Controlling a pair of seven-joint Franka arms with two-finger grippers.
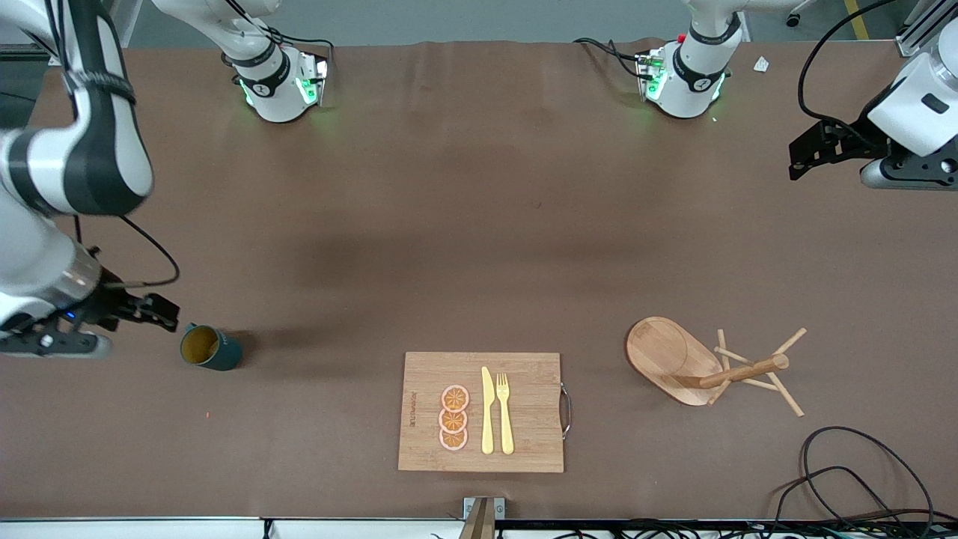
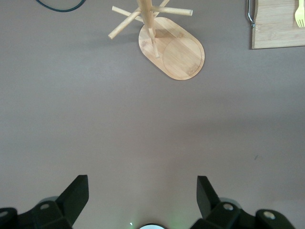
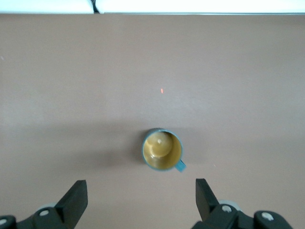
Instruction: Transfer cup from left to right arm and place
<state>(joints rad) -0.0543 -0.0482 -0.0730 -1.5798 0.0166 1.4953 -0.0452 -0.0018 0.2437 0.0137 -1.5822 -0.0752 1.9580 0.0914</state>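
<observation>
Toward the right arm's end of the table [image 1: 479, 187], the cup [image 1: 210, 349] is standing upright on the brown surface, its yellowish inside showing and its dark outside mostly hidden from above; in the right wrist view only a stub of its handle is peeking out at the rim. The right gripper [image 1: 153, 311] is hanging well above the cup's level, apart from it, with its 2 fingers spread wide and nothing between them, and much of that arm is running off the front view's edge. The left gripper [image 1: 812, 153] is waiting over bare table at the left arm's end, fingers equally wide and empty, its wrist partly cut off. A cutting board [image 1: 480, 411] is lying nearer the front camera, carrying 3 orange slices [image 1: 453, 418], a yellow knife [image 1: 487, 411] and a fork [image 1: 505, 413]. A wooden mug tree [image 1: 711, 367] is standing toward the left arm's end, its pegs bare. Cables [image 1: 846, 471] are trailing off the table's corner, partly out of sight.
</observation>
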